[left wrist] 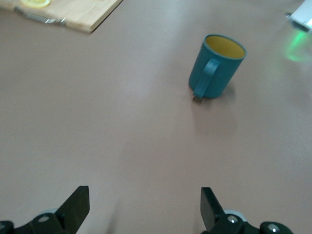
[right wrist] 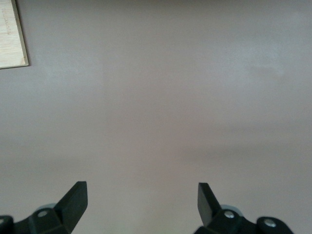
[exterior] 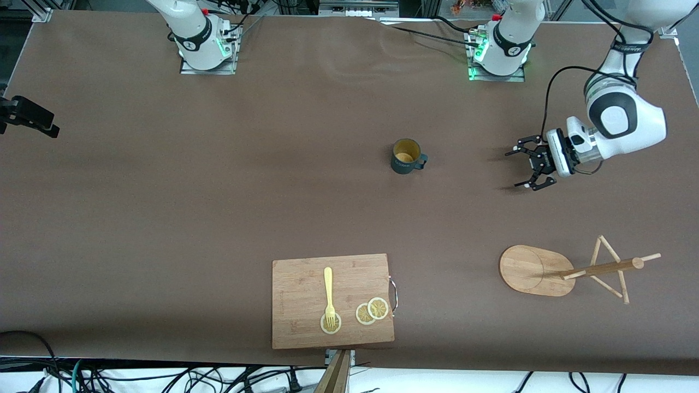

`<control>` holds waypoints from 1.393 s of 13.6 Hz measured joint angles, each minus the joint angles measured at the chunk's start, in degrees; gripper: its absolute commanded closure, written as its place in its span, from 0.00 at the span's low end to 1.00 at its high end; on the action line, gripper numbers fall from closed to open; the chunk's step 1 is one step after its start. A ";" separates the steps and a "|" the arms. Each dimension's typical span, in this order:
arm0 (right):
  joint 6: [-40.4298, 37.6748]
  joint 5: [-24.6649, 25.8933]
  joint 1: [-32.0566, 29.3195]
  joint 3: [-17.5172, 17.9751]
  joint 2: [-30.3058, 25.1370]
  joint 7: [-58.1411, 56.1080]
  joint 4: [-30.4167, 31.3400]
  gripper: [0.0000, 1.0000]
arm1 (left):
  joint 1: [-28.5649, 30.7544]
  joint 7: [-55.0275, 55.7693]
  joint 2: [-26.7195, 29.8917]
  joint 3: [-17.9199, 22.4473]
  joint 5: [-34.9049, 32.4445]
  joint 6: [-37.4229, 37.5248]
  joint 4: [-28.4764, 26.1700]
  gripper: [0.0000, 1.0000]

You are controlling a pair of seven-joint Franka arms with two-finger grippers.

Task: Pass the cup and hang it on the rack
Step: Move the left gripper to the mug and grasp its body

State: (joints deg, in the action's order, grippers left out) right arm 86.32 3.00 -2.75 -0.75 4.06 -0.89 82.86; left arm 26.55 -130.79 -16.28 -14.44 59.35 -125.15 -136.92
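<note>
The dark teal cup point(exterior: 407, 157) with a yellow inside stands upright on the brown table near the middle. In the left wrist view the cup point(left wrist: 217, 68) shows its handle turned toward the camera. My left gripper point(exterior: 519, 170) hovers low over the table beside the cup, toward the left arm's end, open and empty point(left wrist: 145, 204), a clear gap away from it. The bamboo rack point(exterior: 532, 270) stands nearer the front camera than the left gripper, its post and pegs point(exterior: 600, 268) bare. My right gripper point(right wrist: 142, 202) is open over bare table, holding nothing.
A wooden cutting board point(exterior: 306, 305) lies by the front edge with a yellow fork point(exterior: 329, 292) and lemon slices point(exterior: 372, 311) on it; its corner shows in both wrist views point(left wrist: 83, 14) point(right wrist: 10, 39). My right gripper hovers high above the table at the right arm's end.
</note>
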 measured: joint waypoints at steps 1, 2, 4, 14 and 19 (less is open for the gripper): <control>0.07 0.00 0.00 0.00 0.00 0.00 0.00 0.00 | -0.07 -4.31 -2.38 -0.09 3.15 1.60 0.04 0.00; 0.10 0.00 0.00 0.00 0.00 0.00 0.00 0.00 | -0.14 -9.01 -4.79 -0.24 6.60 3.07 0.11 0.00; 0.11 0.00 0.00 0.00 0.00 0.00 0.00 0.00 | -0.17 -17.13 -9.08 -1.27 12.87 5.27 0.57 0.00; 0.12 0.00 0.00 0.00 0.00 -0.01 0.00 0.00 | -9.33 -28.24 -23.45 -6.67 34.91 6.57 7.74 0.00; 0.17 0.00 0.00 0.00 0.00 -0.01 0.00 0.00 | -9.90 -28.35 -25.03 -6.44 35.19 6.56 8.99 0.00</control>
State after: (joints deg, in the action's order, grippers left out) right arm 86.49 3.01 -2.74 -0.75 4.06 -0.90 82.86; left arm 16.66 -159.13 -41.31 -20.88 94.54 -118.59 -127.92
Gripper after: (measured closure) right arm 0.000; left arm 0.000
